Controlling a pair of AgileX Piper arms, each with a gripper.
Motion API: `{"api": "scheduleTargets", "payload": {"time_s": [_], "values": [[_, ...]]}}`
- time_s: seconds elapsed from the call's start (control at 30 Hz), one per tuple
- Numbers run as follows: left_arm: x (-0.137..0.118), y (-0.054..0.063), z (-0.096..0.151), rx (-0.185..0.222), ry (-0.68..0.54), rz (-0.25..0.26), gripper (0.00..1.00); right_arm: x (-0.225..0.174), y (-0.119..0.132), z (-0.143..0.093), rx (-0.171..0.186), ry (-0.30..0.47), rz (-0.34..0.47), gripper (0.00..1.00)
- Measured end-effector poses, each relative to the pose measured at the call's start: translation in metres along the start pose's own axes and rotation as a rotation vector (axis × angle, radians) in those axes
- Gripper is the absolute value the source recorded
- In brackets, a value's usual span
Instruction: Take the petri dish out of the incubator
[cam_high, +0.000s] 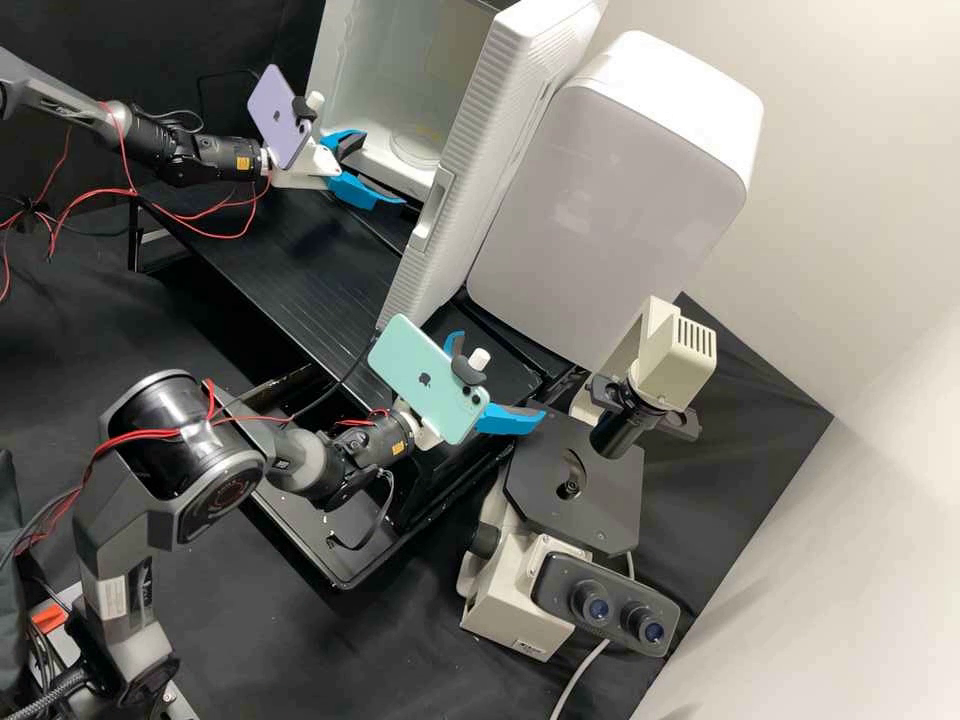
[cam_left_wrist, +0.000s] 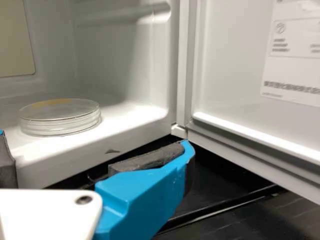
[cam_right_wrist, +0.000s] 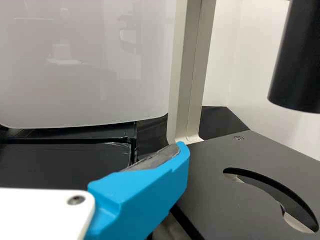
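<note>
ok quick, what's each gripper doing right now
Left gripper: open, holding nothing, just outside the incubator.
Right gripper: open, holding nothing, by the microscope.

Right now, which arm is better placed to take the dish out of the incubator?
Left. Its gripper is open at the incubator's doorway, with the dish just ahead inside. The right gripper is beside the microscope, away from the opening.

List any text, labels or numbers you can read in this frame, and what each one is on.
White label inside the incubator door: printed lines, too blurred to read.
Sticker on the right arm, at its base: too small to read.
Dark print low on the microscope: too small to read.
Nothing here can be quoted.
</note>
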Motion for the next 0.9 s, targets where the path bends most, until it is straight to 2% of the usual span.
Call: {"api": "scheduleTargets", "payload": {"time_s": [0.07,0.27,0.53,0.6,0.9], "values": [[0.006,0.002,-0.001,0.002,0.003,0.003,1.0,0.0,0.0,0.0,0.0,0.0,0.0,1.0],[0.026,0.004,-0.007,-0.032,0.045,0.0,1.0,0.0,0.0,0.0,0.0,0.0,0.0,1.0],[0.047,0.016,-0.013,-0.051,0.114,0.005,1.0,0.0,0.0,0.0,0.0,0.0,0.0,1.0],[0.052,0.018,-0.015,-0.055,0.133,-0.006,1.0,0.0,0.0,0.0,0.0,0.0,0.0,1.0],[0.062,0.029,-0.019,-0.033,0.188,0.014,1.0,0.0,0.0,0.0,0.0,0.0,0.0,1.0]]}}
